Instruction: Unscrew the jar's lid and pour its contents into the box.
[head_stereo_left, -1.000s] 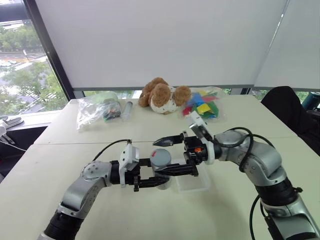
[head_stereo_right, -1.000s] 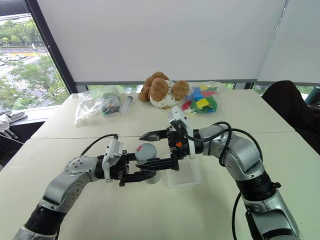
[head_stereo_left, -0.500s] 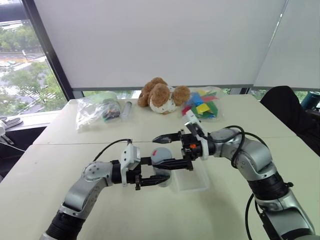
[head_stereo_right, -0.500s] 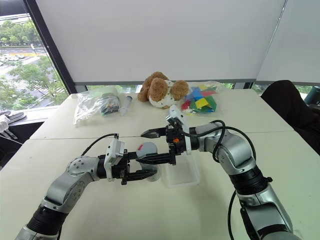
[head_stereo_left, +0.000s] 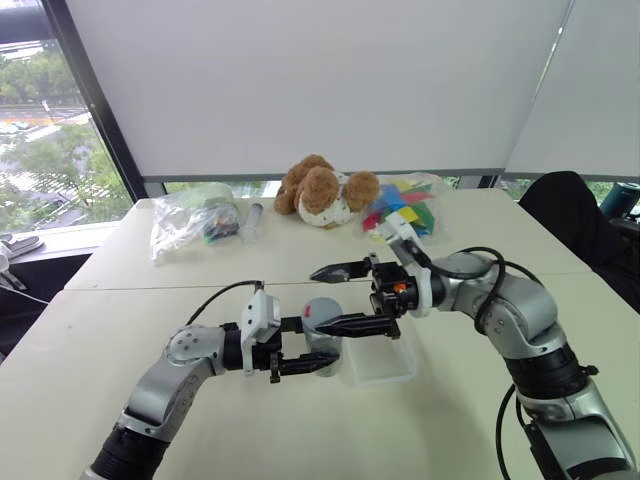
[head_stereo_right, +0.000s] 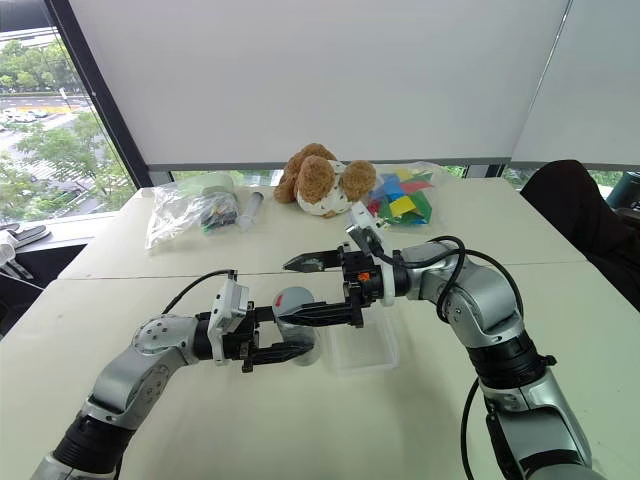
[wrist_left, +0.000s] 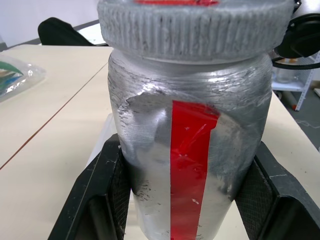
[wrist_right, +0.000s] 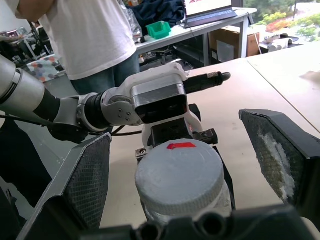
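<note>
Left gripper (wrist_left: 182, 200), fingers clamped on the jar (wrist_left: 187, 150), holds it upright above the table (head_stereo_left: 300, 420) near its middle, beside the box (head_stereo_left: 385, 362). The lid (wrist_right: 180, 177) is still on. Right gripper (head_stereo_left: 338, 297), fingers wide apart, straddles the lid without touching. A teddy bear (head_stereo_left: 325, 190) lies at the far edge

Bright daylight from window (head_stereo_left: 60, 130); soft shadows on table (head_stereo_left: 300, 430); wrist views' backgrounds fairly sharp.
</note>
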